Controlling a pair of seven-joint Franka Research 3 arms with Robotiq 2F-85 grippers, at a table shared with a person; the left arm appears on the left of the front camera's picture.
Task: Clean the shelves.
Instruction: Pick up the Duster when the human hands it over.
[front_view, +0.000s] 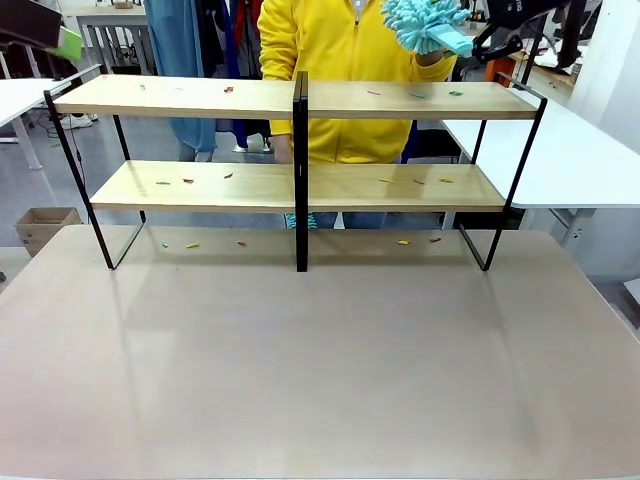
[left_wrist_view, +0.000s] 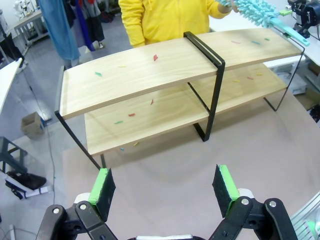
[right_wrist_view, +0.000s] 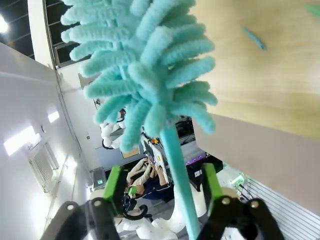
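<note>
Coloured scraps (front_view: 228, 90) litter both shelves (front_view: 180, 98), so no cleaning is done. The right claw (right_wrist_view: 161, 174) brackets the teal duster (right_wrist_view: 145, 65) handle without pinching it. The left claw (left_wrist_view: 163, 174) is spread.

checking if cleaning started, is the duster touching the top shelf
Apart: the front view shows the duster held above the top shelf, with a clear gap between.

Shelves (front_view: 200, 97): light wooden boards, thin black frame, flecked with red, yellow and green scraps (front_view: 228, 90). Turquoise duster (front_view: 420, 25) up top, bright yellow hoodie (front_view: 340, 40) behind, beige table (front_view: 320, 360) below, green pads (left_wrist_view: 102, 186) on the black left gripper (left_wrist_view: 162, 172).
</note>
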